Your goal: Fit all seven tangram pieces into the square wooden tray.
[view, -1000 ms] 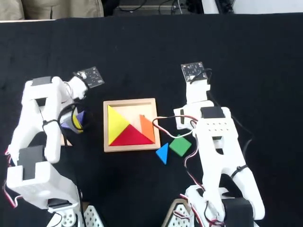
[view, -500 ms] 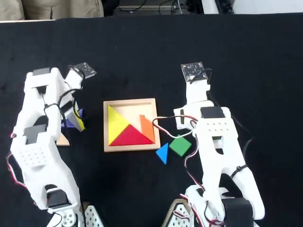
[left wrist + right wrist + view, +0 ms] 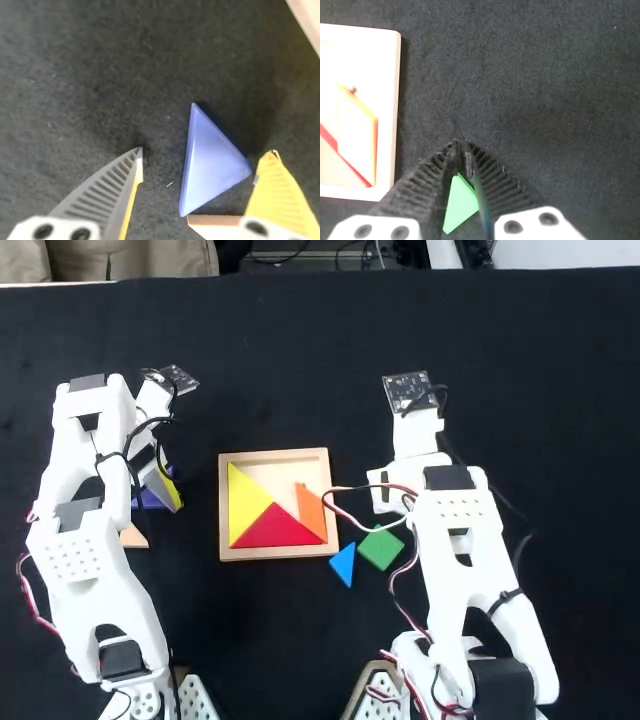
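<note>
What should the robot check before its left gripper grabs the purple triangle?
1. Left gripper open: ok.
2. Purple wooden triangle between its fingers: ok.
3. Triangle lying flat on the black table: ok.
4. Free room in the square wooden tray: ok, the top strip is bare.
5. Right gripper off the tray: ok, shut beside it.
</note>
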Controlling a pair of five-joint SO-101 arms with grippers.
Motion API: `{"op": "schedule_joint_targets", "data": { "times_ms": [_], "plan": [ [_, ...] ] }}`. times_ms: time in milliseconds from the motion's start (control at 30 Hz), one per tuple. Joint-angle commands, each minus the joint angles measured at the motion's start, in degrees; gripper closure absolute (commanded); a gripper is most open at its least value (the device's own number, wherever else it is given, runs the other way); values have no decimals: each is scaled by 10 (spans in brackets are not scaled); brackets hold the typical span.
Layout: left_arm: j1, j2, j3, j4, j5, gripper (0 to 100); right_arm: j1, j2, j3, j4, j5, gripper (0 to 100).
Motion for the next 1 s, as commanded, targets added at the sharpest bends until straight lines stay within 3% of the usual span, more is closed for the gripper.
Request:
{"op": "schedule_joint_targets", "data": {
  "times_ms": [0, 567, 867, 967],
  "plan": [
    [6, -4, 12, -45, 5, 650, 5, -19, -3, -9, 1, 987],
    [-3, -20, 22, -75, -32, 651, 5, -19, 2, -13, 1, 987],
    [0, -20, 22, -73, -29, 762, 5, -19, 15, -33, 1, 987],
    [0, -26, 16, -58, 3, 773, 5, -19, 15, -33, 1, 987]
  ]
}}
